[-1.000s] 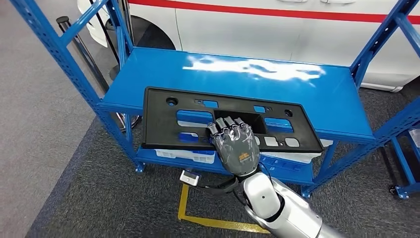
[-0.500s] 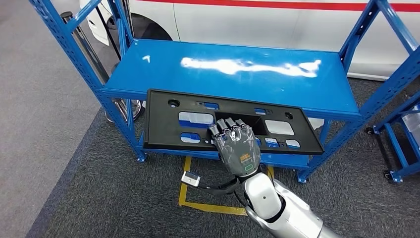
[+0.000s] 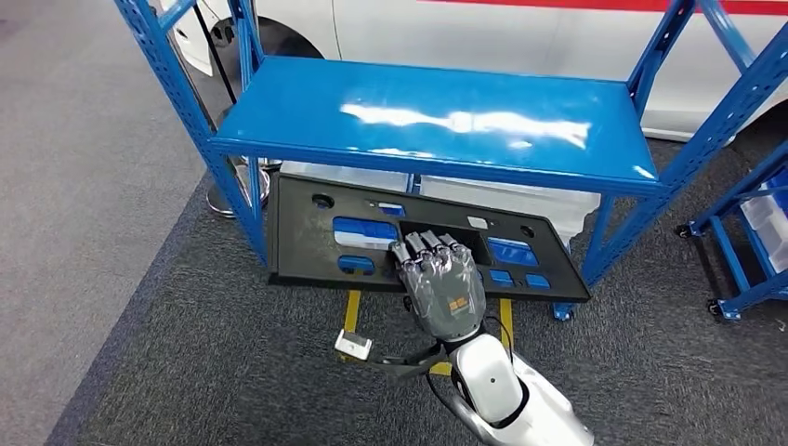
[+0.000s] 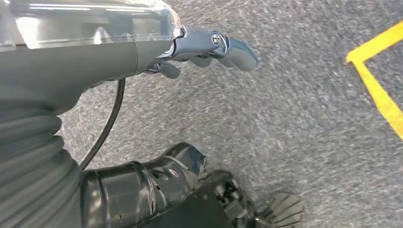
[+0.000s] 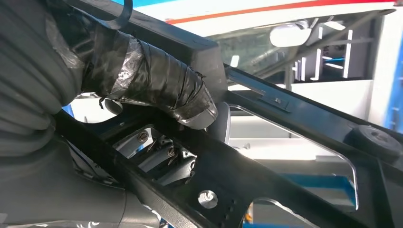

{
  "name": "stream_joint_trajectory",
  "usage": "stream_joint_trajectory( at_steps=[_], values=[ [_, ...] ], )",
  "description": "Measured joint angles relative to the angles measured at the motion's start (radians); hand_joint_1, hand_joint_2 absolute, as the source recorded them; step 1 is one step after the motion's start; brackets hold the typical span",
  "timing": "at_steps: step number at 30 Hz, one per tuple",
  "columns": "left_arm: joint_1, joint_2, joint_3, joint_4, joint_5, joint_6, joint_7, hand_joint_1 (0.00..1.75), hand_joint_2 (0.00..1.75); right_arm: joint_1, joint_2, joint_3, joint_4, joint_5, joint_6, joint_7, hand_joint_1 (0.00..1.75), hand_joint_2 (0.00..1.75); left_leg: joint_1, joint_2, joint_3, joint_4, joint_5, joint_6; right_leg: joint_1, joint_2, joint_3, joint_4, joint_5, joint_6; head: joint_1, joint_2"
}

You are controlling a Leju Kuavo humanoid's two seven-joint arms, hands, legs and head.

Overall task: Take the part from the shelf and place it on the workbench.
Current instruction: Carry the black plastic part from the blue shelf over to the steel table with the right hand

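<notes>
The part (image 3: 307, 237): a long, flat black plastic panel with several rectangular cut-outs and two round holes, one toward each end. You find it clear of the blue shelf (image 3: 437, 116), in front of the shelf's top deck and below its level, hanging over the grey carpet (image 3: 186, 372). From the shelf deck's centre it lies toward 6 o'clock in the head view. It sits a little tilted, its right end lower and nearer you.

Right hand (image 3: 441, 283): you see it from the back, fingers hooked over the near edge of the panel's large central opening. In the right wrist view the taped thumb (image 5: 157, 88) presses one face of a black bar of the part (image 5: 285, 114) while the fingers sit behind it. It grips the part near the middle of the near long side.

Left hand (image 4: 209, 47): it hangs over the carpet (image 4: 309, 123), holding nothing. Its fingers are open.

Yellow floor tape (image 3: 351, 316): a marked outline on the carpet, at 6 o'clock from the part, partly hidden by the panel and the arm.

White vehicle (image 3: 520, 37): behind the shelf, at 12 o'clock.

White bins (image 3: 548, 200): on the lower level under the top deck.
</notes>
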Motion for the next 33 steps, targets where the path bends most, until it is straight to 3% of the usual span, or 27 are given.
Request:
stream_joint_trajectory(
  at_steps=[3,4,5,6,7,8,9,10,11,12,14,15,18,19,20,21,22,24,26,28,30,31,33],
  values=[
    [0.0,0.0,0.0,0.0,0.0,0.0,-0.001,0.0,1.75,0.019,0.0,-0.022,0.004,-0.003,-0.008,-0.024,1.75,1.75,0.001,0.004,-0.049,0.0,0.04,0.013,-0.003,0.003,-0.034,0.152,-0.154,0.01,0.001,0.0],
    [0.001,0.0,0.0,0.0,0.0,0.0,-0.001,0.0,1.75,0.024,0.0,-0.03,0.005,-0.004,-0.012,-0.03,1.75,1.75,0.0,0.004,-0.067,0.003,0.052,0.013,-0.004,0.003,-0.043,0.214,-0.172,0.013,0.001,0.0],
    [0.003,0.0,0.0,0.0,0.0,0.0,-0.001,0.0,1.75,0.03,0.0,-0.038,0.006,-0.005,-0.017,-0.034,1.75,1.75,0.0,0.004,-0.085,0.006,0.062,0.012,-0.005,0.003,-0.044,0.262,-0.158,0.015,0.001,0.0],
    [0.003,0.0,0.0,0.0,0.0,0.0,-0.002,0.0,1.75,0.037,0.0,-0.046,0.006,-0.006,-0.024,-0.038,1.75,1.75,0.0,0.005,-0.104,0.011,0.072,0.009,-0.007,0.003,-0.035,0.286,-0.123,0.017,0.001,0.0],
    [0.004,0.0,0.0,0.0,0.001,0.0,-0.003,0.0,1.75,0.044,0.0,-0.055,0.006,-0.007,-0.031,-0.042,1.75,1.75,0.0,0.006,-0.123,0.018,0.081,0.006,-0.009,0.003,-0.01,0.277,-0.083,0.018,0.001,0.0],
    [0.004,0.0,0.0,0.0,0.001,0.0,-0.005,0.0,1.75,0.052,0.0,-0.065,0.004,-0.008,-0.038,-0.046,1.75,1.75,0.0,0.006,-0.139,0.027,0.088,0.002,-0.012,0.003,0.035,0.232,-0.066,0.018,0.001,0.0],
    [0.004,0.0,0.0,0.0,0.001,0.001,-0.008,0.0,1.75,0.06,0.0,-0.077,0.002,-0.009,-0.043,-0.05,1.75,1.75,-0.001,0.006,-0.152,0.038,0.092,-0.002,-0.012,0.003,0.093,0.16,-0.077,0.017,0.001,0.0],
    [0.005,0.0,0.0,0.0,0.001,0.001,-0.01,0.0,1.75,0.066,0.0,-0.089,-0.002,-0.01,-0.048,-0.054,1.75,1.75,-0.002,0.005,-0.161,0.049,0.094,-0.006,-0.011,0.003,0.146,0.086,-0.108,0.014,0.001,0.0],
    [0.005,0.0,0.0,0.0,0.002,0.002,-0.012,0.0,1.75,0.071,0.0,-0.1,-0.005,-0.01,-0.054,-0.057,1.75,1.75,-0.003,0.004,-0.168,0.057,0.098,-0.011,-0.01,0.004,0.185,0.028,-0.141,0.009,0.0,0.0],
    [0.005,0.0,0.0,0.0,0.002,0.002,-0.013,0.0,1.75,0.075,0.0,-0.11,-0.008,-0.01,-0.058,-0.058,1.75,1.75,-0.003,0.004,-0.173,0.062,0.103,-0.016,-0.007,0.006,0.202,-0.006,-0.16,0.002,0.0,0.0],
    [0.006,0.0,0.0,0.0,0.005,0.002,-0.013,0.0,1.75,0.085,0.0,-0.125,-0.011,-0.011,-0.064,-0.059,1.75,1.75,0.0,0.003,-0.183,0.069,0.103,-0.028,-0.007,0.006,0.199,-0.018,-0.159,-0.015,0.0,0.0],
    [0.007,0.0,0.0,0.0,0.007,0.002,-0.014,0.0,1.75,0.093,0.0,-0.133,-0.013,-0.011,-0.065,-0.059,1.75,1.75,0.002,0.003,-0.191,0.085,0.087,-0.034,-0.008,0.005,0.194,-0.02,-0.152,-0.023,0.0,0.0],
    [0.012,0.0,0.0,0.0,0.011,0.003,-0.016,0.0,1.75,0.126,0.0,-0.162,-0.027,-0.013,-0.083,-0.062,1.75,1.75,0.008,0.002,-0.248,0.242,-0.026,-0.048,-0.005,0.003,0.175,-0.02,-0.135,-0.037,-0.003,0.0],
    [0.014,0.0,0.0,0.0,0.013,0.003,-0.016,0.0,1.75,0.141,-0.001,-0.174,-0.033,-0.013,-0.092,-0.063,1.75,1.75,0.009,0.002,-0.266,0.301,-0.052,-0.051,-0.003,0.003,0.168,-0.019,-0.13,-0.038,-0.003,0.0],
    [0.015,0.0,0.0,0.0,0.014,0.004,-0.017,0.0,1.75,0.156,-0.002,-0.189,-0.039,-0.014,-0.1,-0.065,1.75,1.75,0.01,0.002,-0.269,0.33,-0.057,-0.051,-0.001,0.003,0.163,-0.018,-0.127,-0.037,-0.003,0.0],
    [0.017,0.0,0.0,0.0,0.016,0.004,-0.018,0.0,1.75,0.173,-0.003,-0.205,-0.046,-0.014,-0.108,-0.067,1.75,1.75,0.009,0.001,-0.255,0.324,-0.044,-0.049,0.0,0.004,0.159,-0.017,-0.125,-0.037,-0.003,0.0],
    [0.018,0.0,0.0,0.0,0.017,0.005,-0.019,0.0,1.75,0.189,-0.005,-0.22,-0.054,-0.014,-0.115,-0.069,1.75,1.75,0.009,0.0,-0.226,0.285,-0.018,-0.044,0.002,0.006,0.157,-0.015,-0.124,-0.037,-0.003,0.0],
    [0.019,0.0,0.0,0.0,0.019,0.006,-0.02,0.0,1.75,0.21,-0.008,-0.25,-0.07,-0.015,-0.126,-0.073,1.75,1.75,0.006,-0.014,-0.146,0.157,0.031,-0.028,0.003,0.011,0.154,-0.013,-0.123,-0.035,-0.002,0.0],
    [0.02,0.001,0.0,0.0,0.019,0.007,-0.02,0.0,1.75,0.221,-0.009,-0.274,-0.083,-0.015,-0.134,-0.076,1.75,1.75,0.0,-0.028,-0.101,0.074,0.045,-0.016,0.001,0.017,0.149,-0.013,-0.118,-0.026,-0.003,0.0],
    [0.021,0.002,0.0,0.0,0.021,0.008,-0.021,0.0,1.75,0.237,-0.01,-0.293,-0.096,-0.016,-0.141,-0.079,1.75,1.75,-0.003,-0.028,-0.094,0.053,0.045,-0.011,-0.003,0.023,0.146,-0.019,-0.11,-0.014,-0.003,0.0],
    [0.022,0.001,0.0,0.0,0.024,0.009,-0.022,0.0,1.75,0.262,-0.012,-0.315,-0.116,-0.022,-0.15,-0.086,1.75,1.75,0.002,-0.02,-0.086,0.028,0.052,-0.004,-0.004,0.022,0.14,-0.009,-0.121,-0.005,-0.002,0.0],
    [0.022,0.001,0.0,0.0,0.026,0.011,-0.023,0.0,1.75,0.273,-0.014,-0.328,-0.128,-0.03,-0.154,-0.094,1.75,1.75,0.006,-0.016,-0.082,0.015,0.056,0.001,-0.003,0.021,0.128,0.017,-0.139,-0.001,-0.002,0.0],
    [0.024,0.0,0.0,0.0,0.03,0.014,-0.026,0.0,1.75,0.301,-0.016,-0.36,-0.157,-0.059,-0.16,-0.127,1.75,1.75,0.008,-0.009,-0.081,0.008,0.059,0.007,-0.006,0.018,0.074,0.128,-0.199,0.007,-0.001,0.0]
  ],
)
